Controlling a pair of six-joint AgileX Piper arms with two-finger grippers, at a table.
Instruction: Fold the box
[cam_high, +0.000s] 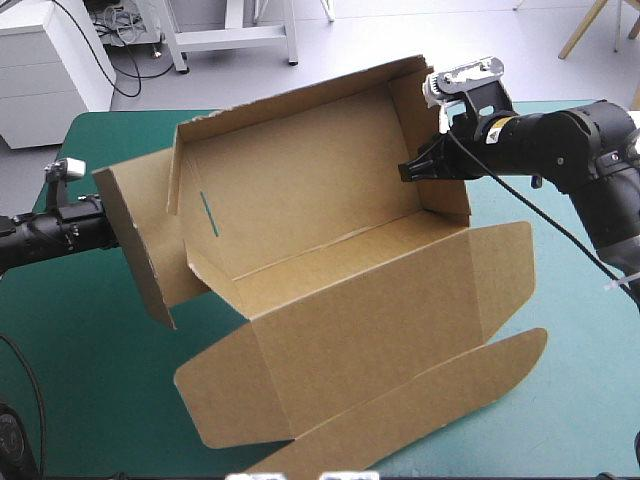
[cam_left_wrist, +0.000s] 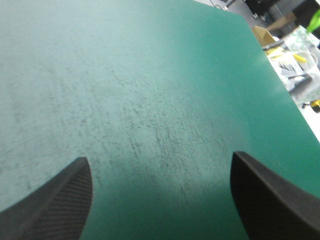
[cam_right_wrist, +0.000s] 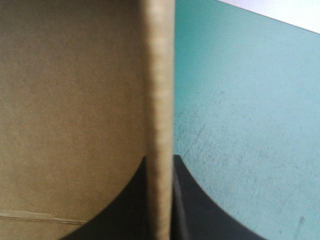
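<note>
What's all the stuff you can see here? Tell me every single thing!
box: one, brown, middle of the table, walls raised, lid flat toward the near edge.
table cover: one, teal-green, under the box.
left fingers: two, black, open over bare cover, at the box's left end.
right fingers: two, black, shut on the box's right wall.

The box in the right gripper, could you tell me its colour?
The box is plain brown, shown best in the high view.
</note>
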